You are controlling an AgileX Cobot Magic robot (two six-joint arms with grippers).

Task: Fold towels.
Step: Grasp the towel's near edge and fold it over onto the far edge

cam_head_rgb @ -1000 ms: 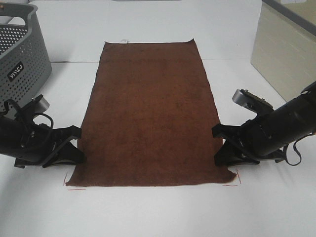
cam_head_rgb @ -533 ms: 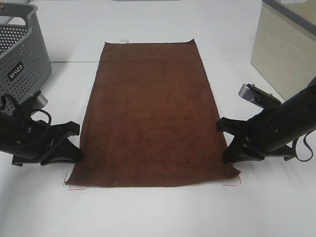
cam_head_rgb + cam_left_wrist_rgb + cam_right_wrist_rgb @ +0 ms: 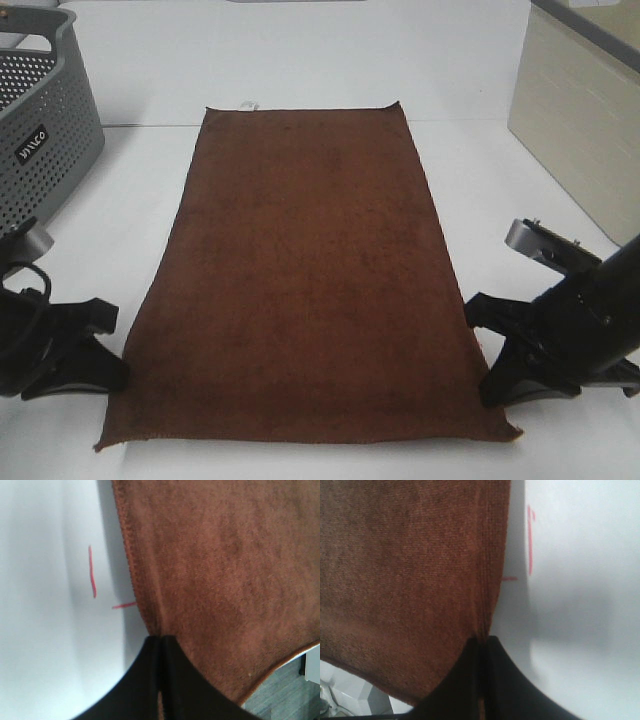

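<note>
The dark brown towel [image 3: 300, 260] lies lengthwise on the white table, its small white tag [image 3: 247, 103] at the far short edge. My left gripper [image 3: 120, 345] is shut on the towel's left long edge near the near corner. In the left wrist view the fingers [image 3: 161, 642] pinch the hem [image 3: 131, 565]. My right gripper [image 3: 483, 345] is shut on the right long edge near the other near corner, and the right wrist view shows its fingers [image 3: 481, 642] closed on the hem [image 3: 492, 575]. The near end is held a little above the table.
A grey perforated basket [image 3: 40, 120] stands at the far left. A beige box [image 3: 580, 110] stands at the far right. Red corner marks show on the table in the left wrist view [image 3: 92, 572] and the right wrist view [image 3: 530, 540].
Both grippers have moved toward the front of the table with the towel's near corners in them. The near end has risen and the far edge has slid slightly nearer.
</note>
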